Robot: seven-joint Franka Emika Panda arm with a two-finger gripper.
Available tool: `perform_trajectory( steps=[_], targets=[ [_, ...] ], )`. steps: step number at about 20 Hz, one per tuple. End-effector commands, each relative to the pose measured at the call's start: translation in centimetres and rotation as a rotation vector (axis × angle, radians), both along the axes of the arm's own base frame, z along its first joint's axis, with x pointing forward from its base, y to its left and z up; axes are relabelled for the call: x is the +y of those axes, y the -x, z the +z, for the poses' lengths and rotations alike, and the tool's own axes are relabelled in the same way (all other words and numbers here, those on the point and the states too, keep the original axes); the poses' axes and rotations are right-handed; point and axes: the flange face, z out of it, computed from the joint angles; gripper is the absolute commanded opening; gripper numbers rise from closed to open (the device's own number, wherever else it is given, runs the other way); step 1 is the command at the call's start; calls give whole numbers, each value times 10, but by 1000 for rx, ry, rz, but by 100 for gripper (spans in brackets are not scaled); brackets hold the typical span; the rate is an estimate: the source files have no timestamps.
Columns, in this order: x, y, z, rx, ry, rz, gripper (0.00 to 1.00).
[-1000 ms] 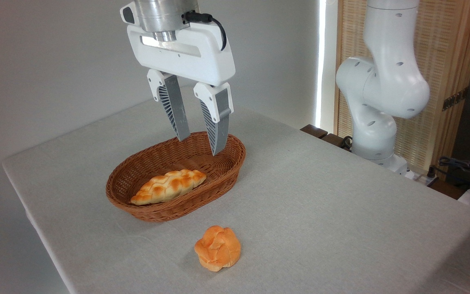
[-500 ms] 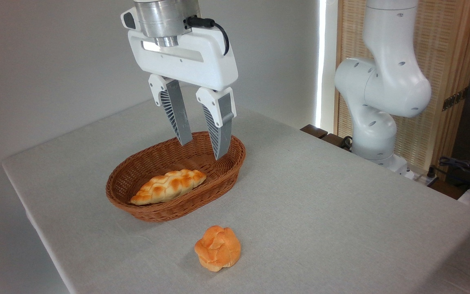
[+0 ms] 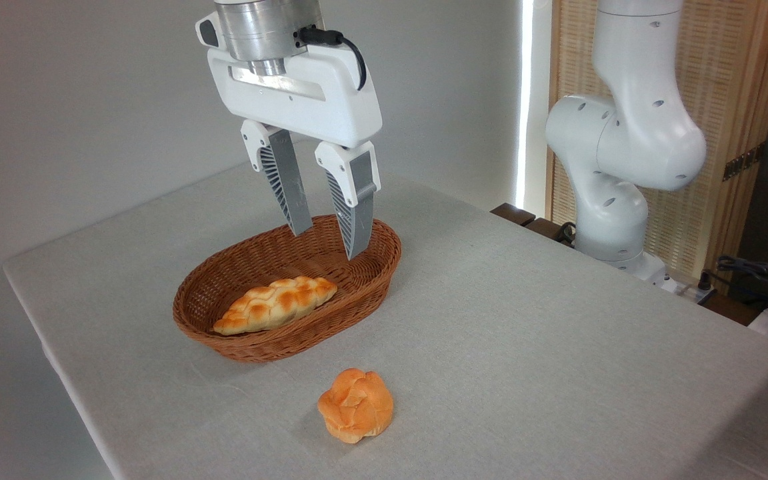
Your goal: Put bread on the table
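The bread (image 3: 356, 405), a small round golden-orange bun with a knotted top, lies on the light grey table (image 3: 524, 320) near its front edge. It touches nothing else. My gripper (image 3: 327, 245) hangs open above the right end of the brown wicker basket (image 3: 237, 340), with nothing between its grey ribbed fingers (image 3: 286, 187). It is well above and behind the bun.
A longer braided loaf (image 3: 276, 303) lies inside the basket, left of the fingertips. The white arm base (image 3: 617, 167) stands at the table's far right edge, with cables (image 3: 757, 273) beyond it. A wall is close behind on the left.
The gripper dipped slightly toward the basket and stayed open. The bun and the loaf have not moved.
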Motion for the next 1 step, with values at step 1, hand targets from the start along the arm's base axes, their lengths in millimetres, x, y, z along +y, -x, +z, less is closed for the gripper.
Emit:
perform_trajectory(
  steps=[1],
  targets=[
    [4,-2,3,7,13,-17,100]
  ],
)
